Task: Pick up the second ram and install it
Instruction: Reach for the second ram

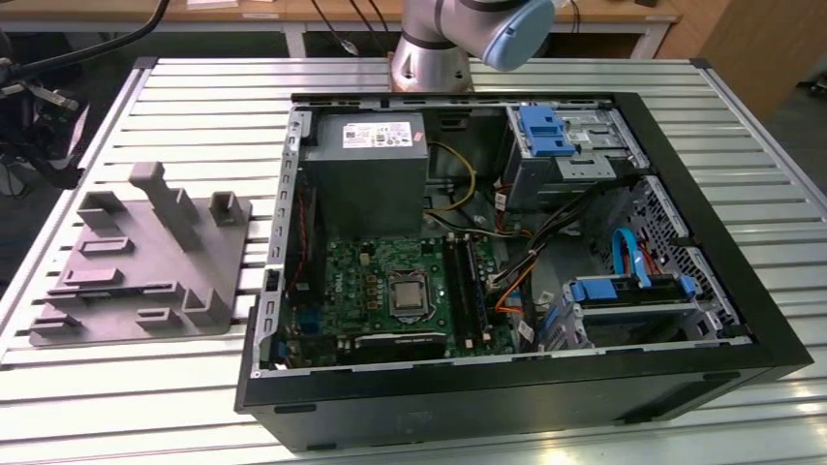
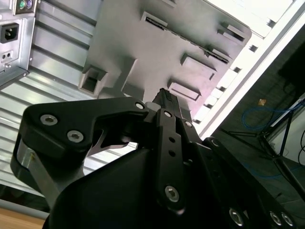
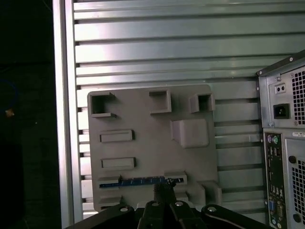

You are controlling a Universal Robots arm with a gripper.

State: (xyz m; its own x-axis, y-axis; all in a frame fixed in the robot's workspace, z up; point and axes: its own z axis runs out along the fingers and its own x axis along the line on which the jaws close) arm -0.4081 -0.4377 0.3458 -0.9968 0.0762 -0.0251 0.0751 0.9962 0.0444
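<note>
The second ram (image 3: 138, 181), a slim bluish board, stands on edge in a slot of the grey moulded fixture tray (image 3: 143, 119), near one edge of the tray. My gripper (image 3: 162, 192) hangs above that tray, and its dark fingertips (image 2: 164, 98) sit together with nothing between them. In the first wrist view the tips appear right beside the ram's long edge, well above it and not touching. The tray (image 1: 142, 262) lies on the slatted table at the exterior view's left, beside the open computer case (image 1: 517, 262). The motherboard's black slot rails (image 1: 463, 281) run next to the processor socket (image 1: 410, 295).
Inside the case are the power supply (image 1: 368, 179), blue drive bays (image 1: 556, 131), a blue-latched cage (image 1: 621, 291) and loose cables (image 1: 517, 262). The case's rear panel with ports (image 3: 286, 143) stands close to the tray. The table's edge rail (image 3: 64, 119) runs along the tray's other side.
</note>
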